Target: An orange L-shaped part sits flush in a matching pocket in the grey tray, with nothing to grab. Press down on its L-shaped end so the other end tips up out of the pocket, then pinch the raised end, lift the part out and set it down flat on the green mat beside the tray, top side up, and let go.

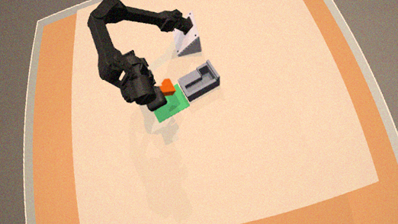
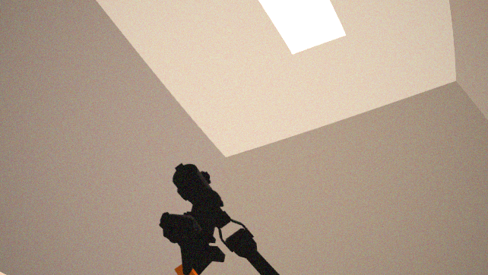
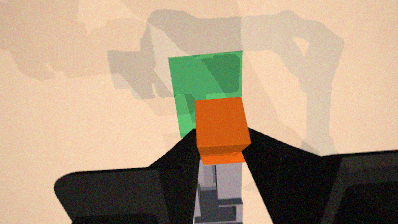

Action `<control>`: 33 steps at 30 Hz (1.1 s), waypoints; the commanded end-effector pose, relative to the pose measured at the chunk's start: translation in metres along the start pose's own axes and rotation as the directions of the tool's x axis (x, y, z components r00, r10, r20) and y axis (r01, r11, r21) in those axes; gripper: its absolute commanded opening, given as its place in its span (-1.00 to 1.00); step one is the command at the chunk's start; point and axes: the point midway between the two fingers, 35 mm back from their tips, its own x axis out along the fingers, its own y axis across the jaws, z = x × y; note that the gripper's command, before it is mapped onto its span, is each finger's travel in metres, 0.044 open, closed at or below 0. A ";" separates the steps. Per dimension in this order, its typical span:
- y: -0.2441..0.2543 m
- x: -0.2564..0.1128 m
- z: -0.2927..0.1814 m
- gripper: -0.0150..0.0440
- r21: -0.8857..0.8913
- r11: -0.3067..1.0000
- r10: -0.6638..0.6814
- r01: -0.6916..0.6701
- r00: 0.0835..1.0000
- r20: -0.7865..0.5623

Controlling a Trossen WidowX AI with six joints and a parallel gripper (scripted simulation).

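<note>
- Orange L-shaped part [image 1: 167, 88] [image 2: 179, 270] [image 3: 220, 122], out of its pocket, is held in the air by the gripper [image 1: 162, 91] [image 2: 188, 270] [image 3: 217, 132], whose two fingers pinch it from opposite sides.
- Grey tray [image 1: 191, 78] [image 3: 230, 175] stands with its pocket vacant; the tipping, pinching and lifting look done.
- Green mat [image 1: 182, 103] [image 3: 186, 75] lies just beside the tray, and from above the part overlaps the mat's edge nearest the arm's base. Nothing orange rests on the mat.
- Left to do, in my judgement: centre the part over the mat, level it with its top side up, lower it until it lies flat, and let go.
- Top view: shows the whole black arm [image 1: 100, 36] [image 2: 207, 213] bent around towards the mat, and the open pocket. Part of the gripper's own body hides the grip.
- Wrist view: shows what the top view hides, a black finger against each side of the orange block. Its L shape is not readable here.
- Exterior view: shows mostly wall and ceiling, with the arm low in the picture and a sliver of orange at the bottom edge; neither tray nor mat appears.
</note>
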 end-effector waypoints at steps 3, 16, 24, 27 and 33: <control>0.000 0.000 0.004 -0.49 -0.005 1.000 0.004 -0.004 1.000 0.003; 0.000 0.020 0.004 -0.49 -0.005 1.000 0.004 -0.004 1.000 0.003; 0.000 0.033 0.005 -0.49 -0.004 1.000 0.004 -0.004 1.000 0.004; 0.000 0.038 0.005 -0.49 -0.004 1.000 0.004 -0.004 1.000 0.004; 0.000 0.047 0.005 -0.49 -0.004 1.000 0.004 -0.004 1.000 0.004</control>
